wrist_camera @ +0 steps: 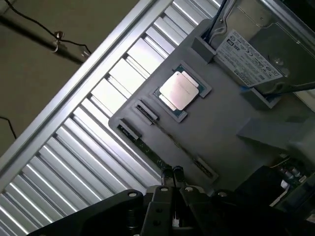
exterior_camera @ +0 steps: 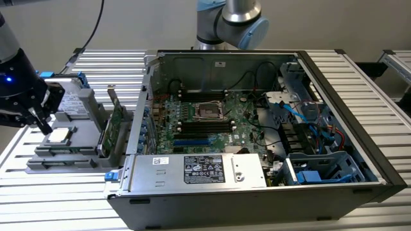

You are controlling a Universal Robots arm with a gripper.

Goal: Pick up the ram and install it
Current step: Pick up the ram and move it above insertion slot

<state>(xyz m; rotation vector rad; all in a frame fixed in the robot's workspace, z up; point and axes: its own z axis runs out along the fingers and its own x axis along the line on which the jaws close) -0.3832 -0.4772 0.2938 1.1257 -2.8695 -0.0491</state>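
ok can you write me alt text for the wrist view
The gripper hangs close over a grey holder tray on a slatted metal table, right by the thin green edge of the ram seated in the tray's slot. A silver processor sits in a square recess, and a hard drive with a white label stands beyond it.

The end effector (exterior_camera: 42, 125) hangs over the holder (exterior_camera: 70, 162) on the desk (exterior_camera: 51, 197), above the ram (wrist_camera: 153, 155), which lies along a slot at the holder's edge. Just beyond the end effector the processor (wrist_camera: 179, 91) lies flat on the holder. Farther on, the hard drive (wrist_camera: 251, 54) stands in it. To the exterior view's right of the end effector stands the expansion card (exterior_camera: 117, 129), then the computer case (exterior_camera: 224, 67) with the motherboard (exterior_camera: 192, 127) inside.
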